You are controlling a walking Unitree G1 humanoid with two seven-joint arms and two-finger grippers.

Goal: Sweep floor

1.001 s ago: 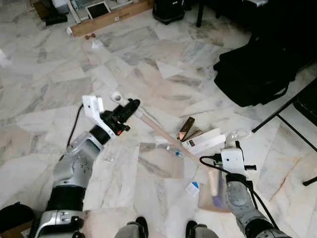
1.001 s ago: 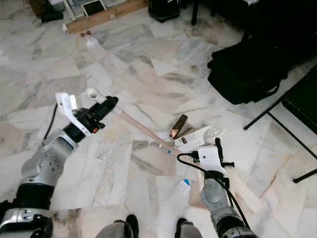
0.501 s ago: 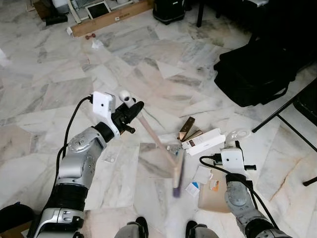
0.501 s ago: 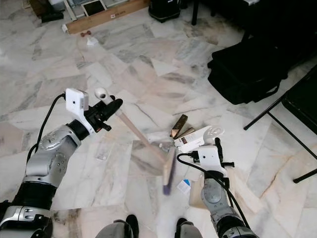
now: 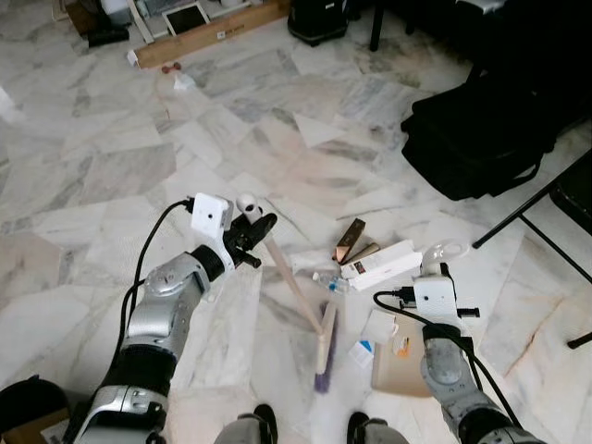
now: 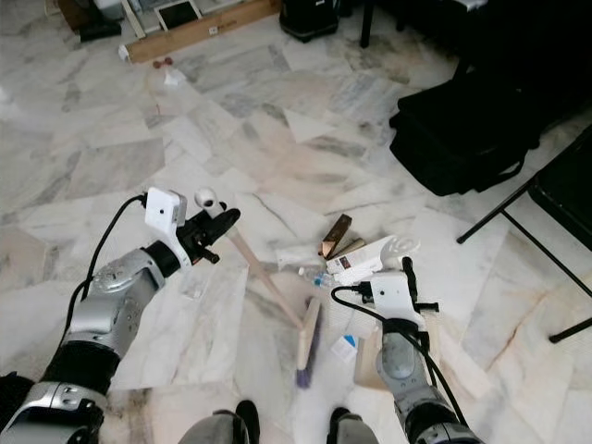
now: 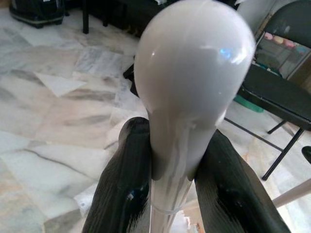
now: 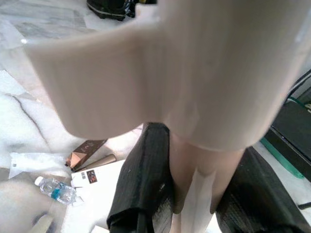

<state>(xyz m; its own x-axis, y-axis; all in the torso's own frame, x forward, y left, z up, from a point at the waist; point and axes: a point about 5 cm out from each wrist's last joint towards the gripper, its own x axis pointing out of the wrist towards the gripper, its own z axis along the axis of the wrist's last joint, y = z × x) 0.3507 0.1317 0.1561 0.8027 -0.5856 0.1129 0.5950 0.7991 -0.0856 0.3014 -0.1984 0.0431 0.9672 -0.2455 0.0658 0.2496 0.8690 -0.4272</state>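
Note:
My left gripper [image 5: 253, 228] is shut on the top of a broom's wooden handle [image 5: 294, 287], just under its white knob [image 7: 194, 63]. The handle slants down to the broom head [image 5: 324, 353], whose purple bristles rest on the marble floor near my feet. My right gripper [image 8: 194, 194] is shut on the cream handle of a tan dustpan [image 5: 400, 368], which lies flat on the floor to the right of the broom head. Between them lie a white paper [image 5: 377, 326] and a small blue-white packet [image 5: 361, 351]. A plastic bottle [image 5: 329, 280] lies beside the handle.
A brown box [image 5: 349, 240] and a long white box [image 5: 379, 265] lie beyond the dustpan. A black bag [image 5: 481, 129] and black chair legs [image 5: 529, 220] stand on the right. A long cardboard box [image 5: 208, 32] lies at the far wall.
The broom head has swung from beside the dustpan leftward and toward my feet. My left gripper has come down a little with the handle. The right arm and dustpan stay still.

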